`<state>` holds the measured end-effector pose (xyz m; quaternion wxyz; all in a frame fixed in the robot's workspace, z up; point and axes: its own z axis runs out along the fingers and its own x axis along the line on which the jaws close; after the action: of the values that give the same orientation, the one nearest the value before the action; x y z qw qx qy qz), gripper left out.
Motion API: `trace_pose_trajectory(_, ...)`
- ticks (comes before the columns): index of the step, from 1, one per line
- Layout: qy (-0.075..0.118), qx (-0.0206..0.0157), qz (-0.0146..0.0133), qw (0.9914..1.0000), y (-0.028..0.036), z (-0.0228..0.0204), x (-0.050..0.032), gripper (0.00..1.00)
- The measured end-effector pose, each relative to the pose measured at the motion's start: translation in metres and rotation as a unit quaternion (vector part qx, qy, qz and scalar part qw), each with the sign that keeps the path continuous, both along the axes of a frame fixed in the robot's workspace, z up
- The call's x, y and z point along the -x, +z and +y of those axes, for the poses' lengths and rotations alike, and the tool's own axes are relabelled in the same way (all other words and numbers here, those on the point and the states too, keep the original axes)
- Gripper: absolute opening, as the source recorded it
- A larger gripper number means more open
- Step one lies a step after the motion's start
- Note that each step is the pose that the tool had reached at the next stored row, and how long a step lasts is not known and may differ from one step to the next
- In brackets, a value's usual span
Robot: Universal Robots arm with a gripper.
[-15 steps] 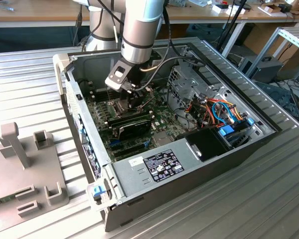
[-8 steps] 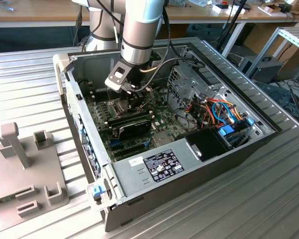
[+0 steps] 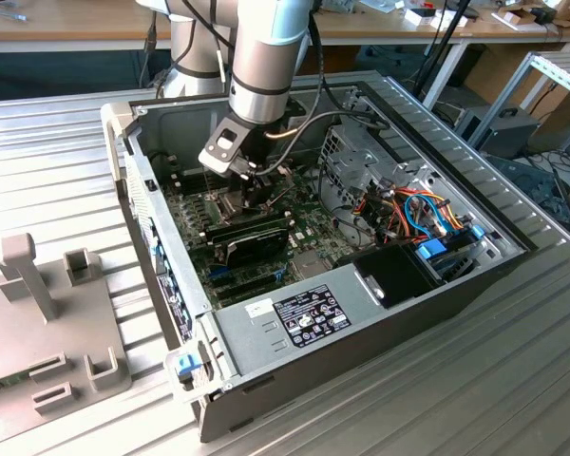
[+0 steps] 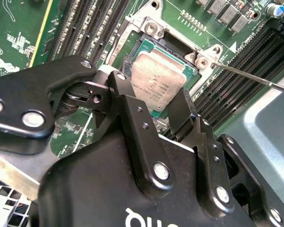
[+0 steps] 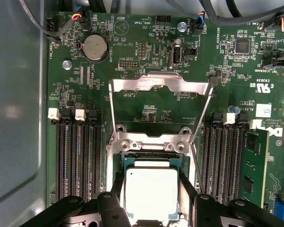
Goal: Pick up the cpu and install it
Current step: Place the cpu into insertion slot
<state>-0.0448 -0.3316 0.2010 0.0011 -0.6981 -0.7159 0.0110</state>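
Claw (image 5: 152,187) grips the cpu (image 4: 158,80) by two opposite edges at the socket frame (image 5: 151,141), at eleven o'clock inside the computer case (image 3: 237,332) in the exterior view; drive cage (image 3: 356,157) at three o'clock. I judge it light, stiff, fragile underneath: edges only.

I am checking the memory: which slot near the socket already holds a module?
The one with the green module standing in it, farthest from the cpu; the others are empty black channels.
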Motion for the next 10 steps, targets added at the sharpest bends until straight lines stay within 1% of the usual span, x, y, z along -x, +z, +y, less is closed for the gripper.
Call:
trace_pose_trajectory(4, 0.0, 0.0001, 0.0001, 1.0, -0.0018, 0.0, 0.0001, 0.55)
trace_pose_trajectory(10, 0.0, 0.0, 0.0, 1.0, -0.002, 0.0001, 0.0001, 0.55)
